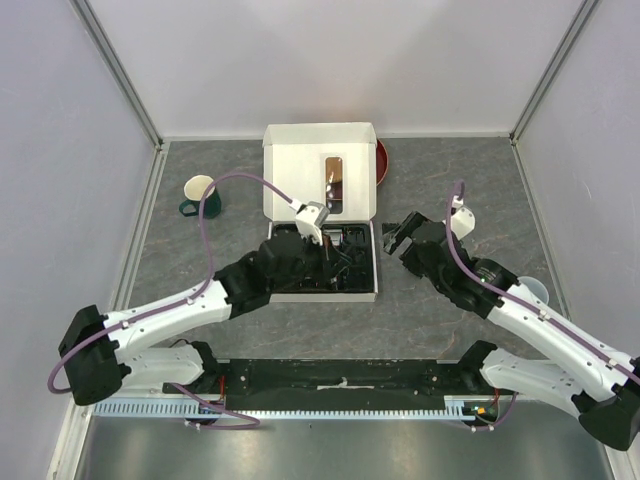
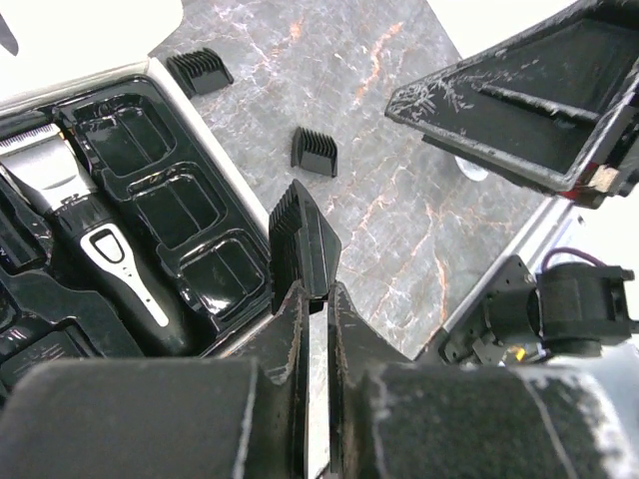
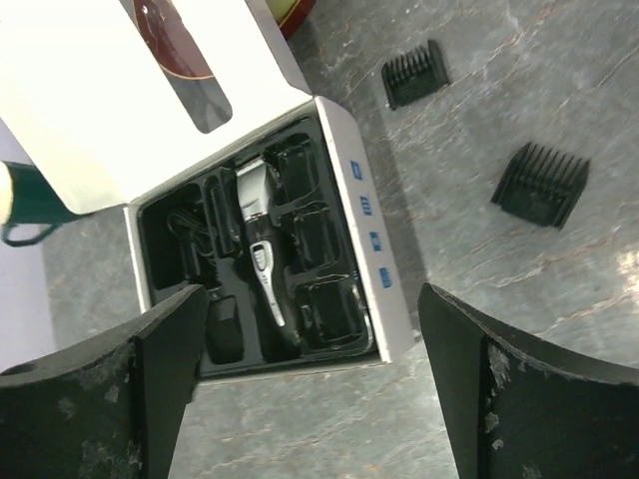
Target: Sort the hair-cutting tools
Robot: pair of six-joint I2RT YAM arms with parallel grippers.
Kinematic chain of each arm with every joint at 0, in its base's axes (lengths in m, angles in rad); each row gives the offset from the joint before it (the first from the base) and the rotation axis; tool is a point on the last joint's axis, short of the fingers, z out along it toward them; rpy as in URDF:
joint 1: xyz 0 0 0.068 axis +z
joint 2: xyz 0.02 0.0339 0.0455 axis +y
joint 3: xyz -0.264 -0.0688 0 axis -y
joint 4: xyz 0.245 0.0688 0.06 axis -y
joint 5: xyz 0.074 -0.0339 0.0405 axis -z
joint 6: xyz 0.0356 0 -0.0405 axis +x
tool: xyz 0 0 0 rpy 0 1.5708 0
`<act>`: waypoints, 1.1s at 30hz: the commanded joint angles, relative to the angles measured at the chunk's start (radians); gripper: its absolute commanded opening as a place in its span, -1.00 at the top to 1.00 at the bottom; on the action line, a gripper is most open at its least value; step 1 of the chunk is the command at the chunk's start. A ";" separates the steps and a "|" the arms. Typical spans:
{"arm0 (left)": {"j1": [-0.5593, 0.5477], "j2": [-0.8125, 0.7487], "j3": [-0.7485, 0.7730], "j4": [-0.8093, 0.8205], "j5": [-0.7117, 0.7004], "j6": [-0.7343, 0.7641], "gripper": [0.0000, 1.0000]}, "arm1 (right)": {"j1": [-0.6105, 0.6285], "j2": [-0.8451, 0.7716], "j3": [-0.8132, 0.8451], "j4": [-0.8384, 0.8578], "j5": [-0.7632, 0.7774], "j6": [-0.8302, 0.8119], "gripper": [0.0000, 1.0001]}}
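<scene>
Mug [image 1: 200, 196] stands at the far left of the tabletop [image 1: 460, 175], well apart from the work and no part of it.

Next comes the left hand [image 2: 318, 297], pinching a guard [image 2: 305, 235]. The guard stands upright between the fingers, its long axis in line with them and its teeth turned toward the box [image 3: 371, 235]. It hangs high over the inside of the box, left of its right wall. In the left wrist view the empty slots [image 2: 190, 212] lie near, at nine to ten o'clock from the held guard. The clipper [image 2: 105, 244] is bedded in its own recess beyond them. The coming move looks like the right hand coming over to meet the left at the held guard. The guard would probably have to tip flat to seat, since the slots look snug.

The right hand [image 3: 312, 297] is spread wide, holds nothing, and hangs just right of the box. In its view a small guard [image 3: 414, 72] and a wide guard [image 3: 539, 183] lie flat on the grey veined tabletop. They sit at one and two o'clock from the box, apart from it and from each other. The right hand is nearer to these, the left to the slots. A cup [image 1: 531, 291] sits at the far right, beside the right arm.
</scene>
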 commanded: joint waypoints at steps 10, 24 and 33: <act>0.080 -0.047 0.100 -0.262 0.431 0.255 0.95 | -0.005 -0.033 -0.019 0.296 -0.284 -0.439 -0.75; 0.083 -0.062 0.077 -0.159 0.350 0.238 0.95 | -0.005 0.095 -0.082 0.378 -0.574 -0.448 -0.54; 0.150 -0.022 0.074 -0.134 0.411 0.194 0.95 | -0.003 0.139 -0.105 0.338 -0.519 -0.376 -0.33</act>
